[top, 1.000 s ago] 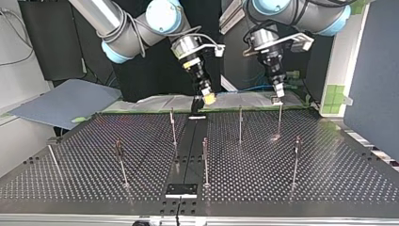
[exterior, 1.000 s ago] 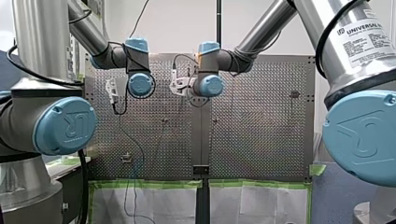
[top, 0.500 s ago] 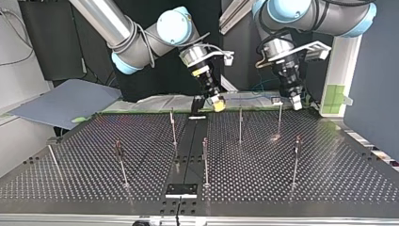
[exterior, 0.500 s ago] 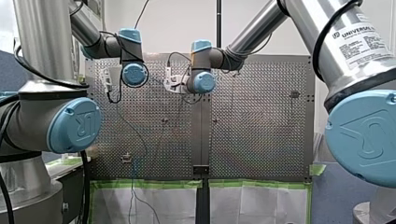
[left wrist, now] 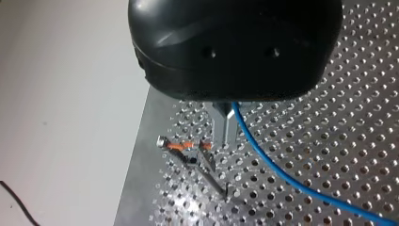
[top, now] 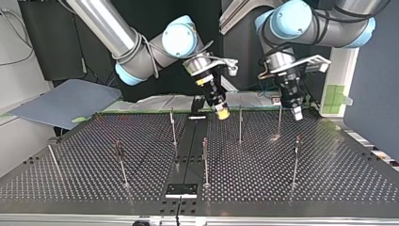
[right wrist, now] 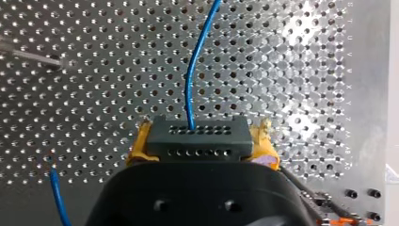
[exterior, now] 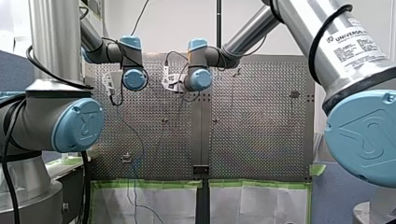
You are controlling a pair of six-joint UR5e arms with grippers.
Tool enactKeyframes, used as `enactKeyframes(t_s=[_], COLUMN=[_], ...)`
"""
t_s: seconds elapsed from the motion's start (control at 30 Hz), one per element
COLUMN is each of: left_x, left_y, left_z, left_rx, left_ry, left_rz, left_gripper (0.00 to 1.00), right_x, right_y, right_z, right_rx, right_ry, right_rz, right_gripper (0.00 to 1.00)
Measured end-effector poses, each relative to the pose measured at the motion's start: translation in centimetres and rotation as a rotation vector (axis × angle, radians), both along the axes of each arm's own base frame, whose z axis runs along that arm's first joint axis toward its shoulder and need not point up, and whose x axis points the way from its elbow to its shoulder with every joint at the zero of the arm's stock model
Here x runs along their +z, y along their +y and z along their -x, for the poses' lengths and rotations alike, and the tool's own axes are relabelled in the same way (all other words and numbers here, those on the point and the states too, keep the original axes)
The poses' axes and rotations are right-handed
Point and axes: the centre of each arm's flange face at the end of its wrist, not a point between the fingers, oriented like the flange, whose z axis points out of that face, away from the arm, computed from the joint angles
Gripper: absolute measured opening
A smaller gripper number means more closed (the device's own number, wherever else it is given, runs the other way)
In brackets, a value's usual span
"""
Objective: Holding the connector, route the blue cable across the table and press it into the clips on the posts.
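Two end effectors share the line: my right end effector (right wrist: 201,141) clamps the black connector (right wrist: 200,134) between yellow pads (right wrist: 139,149), blue cable (right wrist: 192,70) leaving at 12 o'clock, while my left end effector (left wrist: 225,129) pinches that cable, the post's orange clip (left wrist: 181,146) just beside at 9 o'clock; the label (exterior: 357,44) on my right arm (exterior: 303,23) reads "UNIVERSAL".

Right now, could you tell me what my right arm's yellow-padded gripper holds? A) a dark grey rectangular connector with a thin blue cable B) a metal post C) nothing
A: the dark grey rectangular connector sits between the yellow pads of my right gripper, the thin blue cable leaving it.
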Motion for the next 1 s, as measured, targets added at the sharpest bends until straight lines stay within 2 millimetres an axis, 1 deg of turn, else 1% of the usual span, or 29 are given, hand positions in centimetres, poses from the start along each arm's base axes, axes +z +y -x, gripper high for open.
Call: enactKeyframes(t_s=[0.1,0.33,0.43,0.77,1.0], left_x=[0.1,0.7,1.2,2.1,2.6], left_y=[0.4,0.9,1.3,2.8,4.9], left_z=[-0.2,-0.9,-1.3,-2.4,-3.4], left_rx=[0.005,-0.007,-0.006,0.013,0.019], left_ry=[-0.003,-0.023,-0.031,-0.049,-0.069], left_rz=[0.001,0.002,0.001,0.004,0.008], left_gripper=[0.0,0.0,0.0,0.0,0.0], right_x=[0.5,0.4,0.8,3.8,5.9], right_y=[-0.4,-1.0,-1.2,-1.8,-2.1], right_z=[-0.3,-1.7,-2.3,-3.7,-4.9], right_rx=[0.0,0.009,0.017,0.033,0.048], right_ry=[-0.005,0.009,0.001,-0.041,-0.074], right_rz=[0.003,-0.008,-0.002,0.025,0.05], right_gripper=[0.0,0.0,0.0,0.0,0.0])
